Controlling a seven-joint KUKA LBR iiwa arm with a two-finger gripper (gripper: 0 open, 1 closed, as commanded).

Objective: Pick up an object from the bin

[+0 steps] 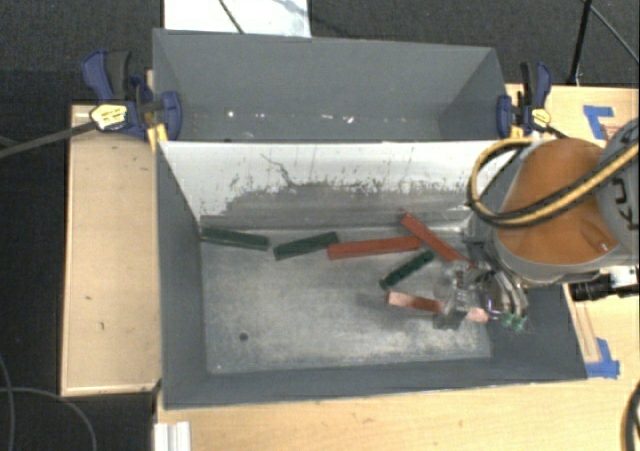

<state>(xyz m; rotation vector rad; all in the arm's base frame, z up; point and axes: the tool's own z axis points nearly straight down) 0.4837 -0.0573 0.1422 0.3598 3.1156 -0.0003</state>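
— Tool (466, 301) placement, please?

— It sits at the right end of the short pink block (410, 301), which lies flat on the floor of the grey bin (300, 339). That end of the pink block runs in against the tool's dark metal parts.

— Open, or clamped on something?

— I cannot tell. The hardware there reads as one dark tangle, so whether the pink block is gripped or merely touched is not clear either.

— What sits behind the tool?

— The arm's orange cover (548, 211), up and to the right of the pink block, with black and yellow cables (474, 189) looped across it.

— And the other things?

— Just above the pink block a small green stick (410, 267) lies tilted. Higher still, a slanted red-brown stick (432, 237) meets the right end of a long red-brown stick (372, 250), which lies nearly level. Up and to the left of the pink block are two more: a near dark green stick (305, 245), then a far dark green stick (235, 237), both at the foot of the bin's back wall and well apart from the pink block.
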